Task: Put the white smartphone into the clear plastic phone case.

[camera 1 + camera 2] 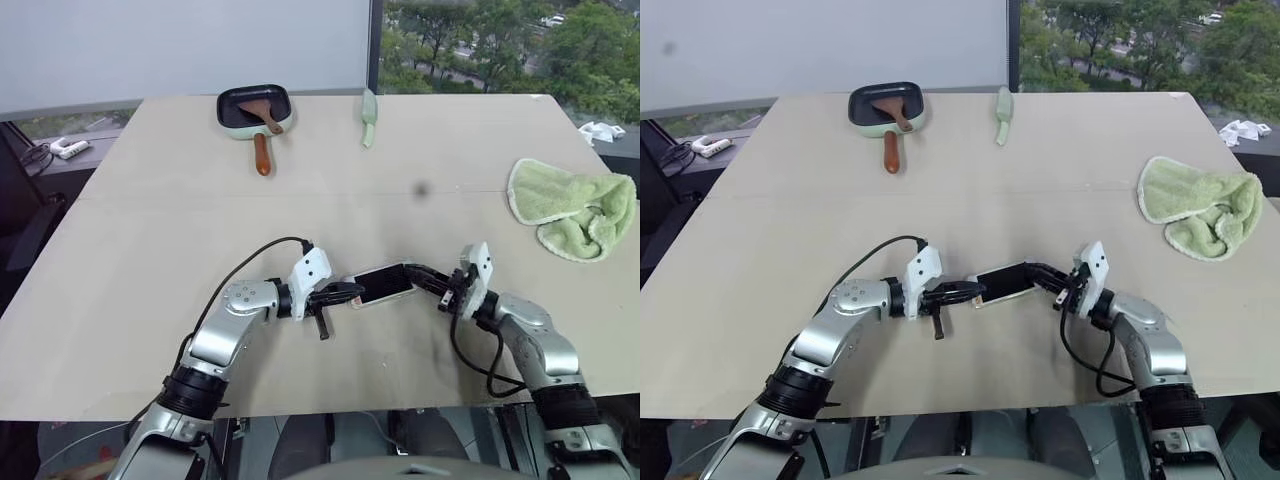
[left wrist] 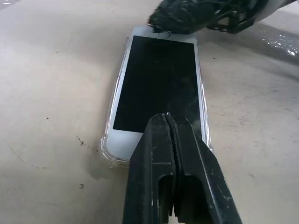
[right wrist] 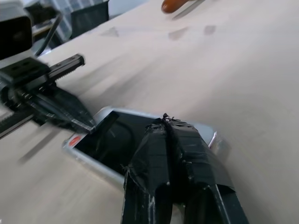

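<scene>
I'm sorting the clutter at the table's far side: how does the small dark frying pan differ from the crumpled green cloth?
The small dark frying pan is rigid, black inside with a pale green rim, and has a brown handle; the crumpled green cloth is soft, bunched and light green all over. The pan sits at the far left, the cloth near the right edge. Both rest on the beige table.

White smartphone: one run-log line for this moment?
white smartphone: black screen up, in clear plastic phone case | left pincer: shut, at one end | right pincer: shut, at other end
</scene>
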Controlling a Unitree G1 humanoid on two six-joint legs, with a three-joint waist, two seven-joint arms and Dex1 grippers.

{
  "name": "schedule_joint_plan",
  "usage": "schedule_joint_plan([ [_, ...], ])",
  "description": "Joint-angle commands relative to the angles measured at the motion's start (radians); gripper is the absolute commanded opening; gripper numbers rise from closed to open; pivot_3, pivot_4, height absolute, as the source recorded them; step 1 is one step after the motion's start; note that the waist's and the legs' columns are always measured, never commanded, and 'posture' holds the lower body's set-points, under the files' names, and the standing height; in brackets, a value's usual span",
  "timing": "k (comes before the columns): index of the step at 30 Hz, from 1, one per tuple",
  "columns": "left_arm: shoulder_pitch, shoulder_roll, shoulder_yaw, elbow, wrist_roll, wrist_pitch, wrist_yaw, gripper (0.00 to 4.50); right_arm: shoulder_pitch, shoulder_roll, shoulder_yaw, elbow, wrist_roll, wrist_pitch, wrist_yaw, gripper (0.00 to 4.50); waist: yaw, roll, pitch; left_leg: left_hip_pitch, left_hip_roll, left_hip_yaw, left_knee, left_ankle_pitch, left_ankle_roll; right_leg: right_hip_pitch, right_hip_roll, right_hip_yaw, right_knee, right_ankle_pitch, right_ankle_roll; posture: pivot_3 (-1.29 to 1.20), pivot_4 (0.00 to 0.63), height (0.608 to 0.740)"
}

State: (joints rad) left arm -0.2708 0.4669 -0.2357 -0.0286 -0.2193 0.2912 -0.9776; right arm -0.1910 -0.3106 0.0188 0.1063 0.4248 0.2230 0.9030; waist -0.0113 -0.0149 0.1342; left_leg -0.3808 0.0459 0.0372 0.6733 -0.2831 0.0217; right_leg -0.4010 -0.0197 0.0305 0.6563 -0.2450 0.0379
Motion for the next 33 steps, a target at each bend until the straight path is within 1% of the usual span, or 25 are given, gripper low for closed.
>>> schedule_joint_plan([
  [1,0.002,0.000,-0.005,0.004,0.004,-0.001,0.001,0.00,-0.012,-0.009,-0.014,0.020,-0.023,-0.035,-0.013,0.07,0.000,0.000,0.000,0.000,0.000,0.000,0.000,0.000,0.000,0.000,0.000,0.000,0.000,0.000,0.000,0.00,0.150,0.740],
  [5,0.003,0.001,-0.006,0.004,0.006,-0.002,0.001,0.00,0.001,-0.040,0.029,0.041,-0.084,-0.025,-0.016,0.07,0.000,0.000,0.000,0.000,0.000,0.000,-0.001,0.000,0.000,0.000,0.000,0.000,0.000,0.000,0.000,0.00,0.150,0.740],
  [10,0.004,0.002,-0.007,0.001,0.007,-0.002,0.001,0.00,0.010,-0.054,0.044,0.050,-0.099,0.006,-0.031,0.07,0.000,0.000,0.000,0.001,0.000,0.001,-0.001,0.000,0.000,0.000,0.000,0.001,0.000,0.000,0.000,0.00,0.150,0.740],
  [18,0.005,0.006,-0.006,-0.010,0.009,0.000,0.003,0.00,0.029,-0.103,0.108,0.036,-0.123,0.141,-0.037,0.07,0.001,-0.002,-0.002,0.001,0.000,0.001,-0.001,0.000,0.000,0.000,0.000,0.001,0.000,0.000,-0.001,0.00,0.150,0.740],
  [22,0.002,0.011,-0.003,-0.029,0.007,0.010,0.006,0.00,0.049,-0.148,0.193,0.027,-0.161,0.247,-0.026,0.07,0.001,-0.005,-0.007,0.002,0.000,0.001,-0.001,0.000,0.000,0.000,0.000,0.001,0.000,-0.001,-0.001,0.00,0.150,0.740],
  [24,-0.002,0.019,-0.009,-0.040,0.018,0.005,0.005,0.00,0.054,-0.137,0.191,0.038,-0.146,0.273,-0.047,0.07,0.001,-0.011,-0.012,0.003,0.000,0.001,-0.003,0.000,0.000,0.001,0.000,0.001,-0.001,-0.002,-0.003,0.00,0.150,0.740],
  [26,-0.009,0.020,-0.010,-0.057,0.016,0.014,0.006,0.00,0.053,-0.121,0.177,0.046,-0.122,0.304,-0.063,0.07,0.000,-0.014,-0.015,0.005,0.001,0.000,-0.003,0.000,0.000,0.004,0.000,0.000,-0.001,-0.003,-0.005,0.00,0.150,0.740],
  [33,-0.035,0.023,-0.004,-0.089,0.011,0.043,0.002,0.00,0.036,-0.135,0.197,0.040,-0.116,0.360,-0.051,0.07,-0.001,-0.017,-0.018,0.010,0.002,0.001,-0.005,0.000,0.000,0.008,0.000,0.001,-0.002,-0.003,-0.005,0.00,0.150,0.740],
])
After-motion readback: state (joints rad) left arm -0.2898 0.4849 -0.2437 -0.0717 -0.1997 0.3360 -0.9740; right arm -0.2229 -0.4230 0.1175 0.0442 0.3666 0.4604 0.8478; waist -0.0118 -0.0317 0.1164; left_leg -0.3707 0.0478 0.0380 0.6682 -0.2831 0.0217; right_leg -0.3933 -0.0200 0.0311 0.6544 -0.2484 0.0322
